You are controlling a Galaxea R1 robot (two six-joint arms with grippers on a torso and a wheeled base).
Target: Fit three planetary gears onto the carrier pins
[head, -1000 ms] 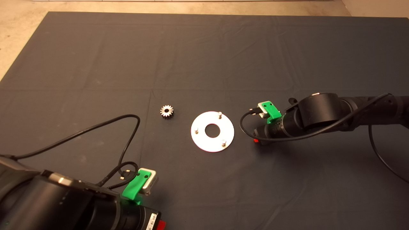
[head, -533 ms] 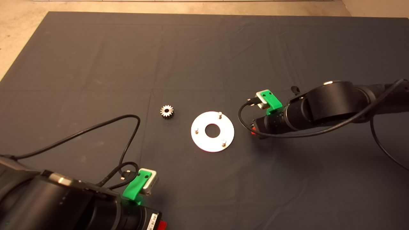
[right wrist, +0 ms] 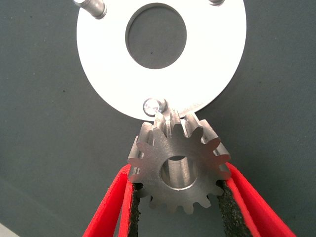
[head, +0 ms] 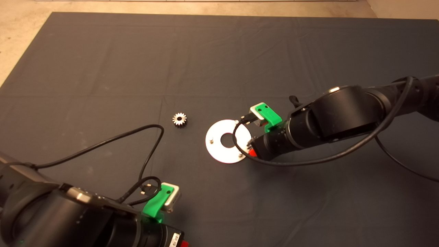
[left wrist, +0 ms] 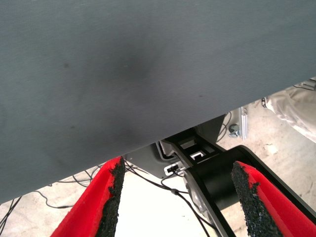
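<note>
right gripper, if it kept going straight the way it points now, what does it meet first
Most likely the nearest carrier pin on the disc: the right gripper holds a gear just short of it, though height is unclear.

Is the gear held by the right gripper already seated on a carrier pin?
No: in the right wrist view the gear sits between the right gripper fingers, its bore empty, beside the nearest pin.

A robotics lab: dark mat [head: 103, 68], bare concrete floor [head: 20, 20], trailing cables [left wrist: 148, 180].

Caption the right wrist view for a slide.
Right gripper holds a planetary gear just short of a carrier pin on the disc.
</note>
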